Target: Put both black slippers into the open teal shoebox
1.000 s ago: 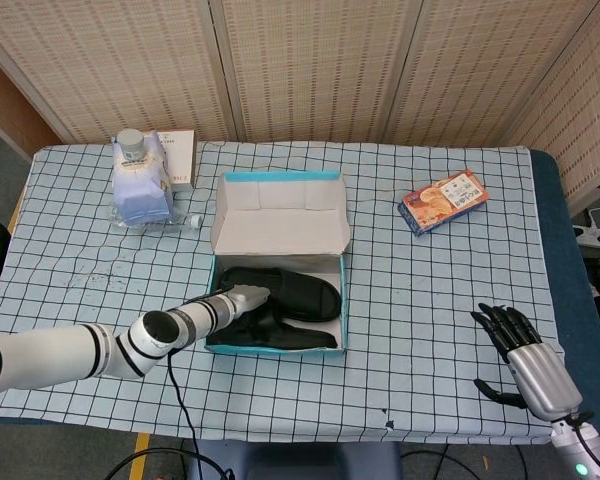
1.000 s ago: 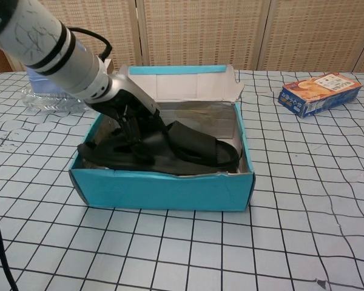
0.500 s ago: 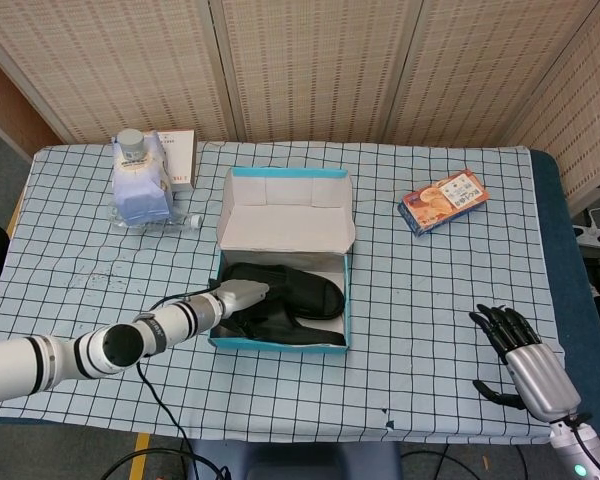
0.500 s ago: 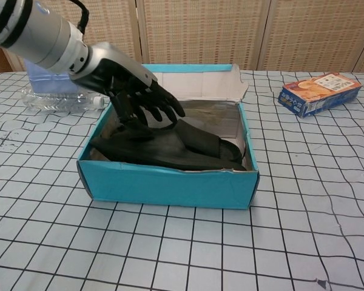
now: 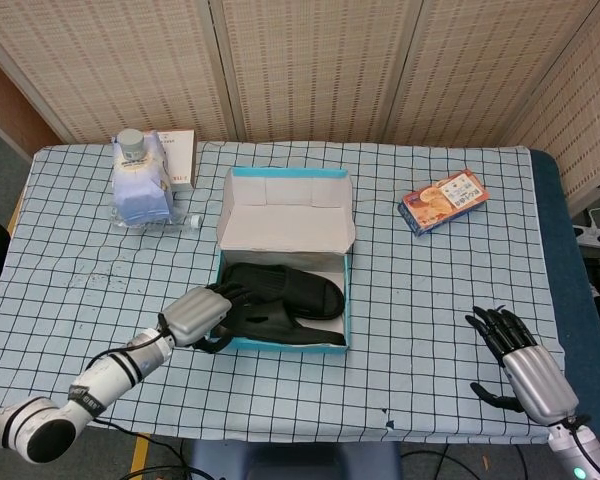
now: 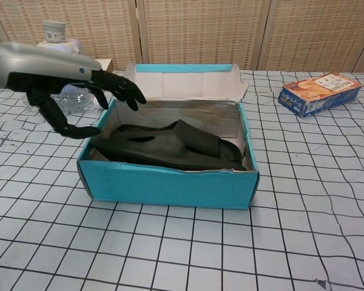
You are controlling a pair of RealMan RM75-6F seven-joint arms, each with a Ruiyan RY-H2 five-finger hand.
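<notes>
Both black slippers (image 6: 170,147) lie stacked inside the teal shoebox (image 6: 170,185), so I judge the placing itself done and what remains is only to clear my arms away. My left hand (image 6: 60,76) holds nothing: its fingers (image 6: 118,88) are spread and loosely bent, reaching over the box's left wall, with the thumb hanging outside that wall and the nearer slipper's heel just below and inward of the fingertips, not touched as far as I can tell. I take that open pose as fitting for a release, since nothing is pinched. The lid flap (image 5: 285,210) stands up beyond the fingertips, keeping the opening free. My right hand (image 5: 520,362) rests well apart at the table's near right edge, fingers parted and empty, far from the box, with the snack carton (image 5: 443,200) lying beyond it.
</notes>
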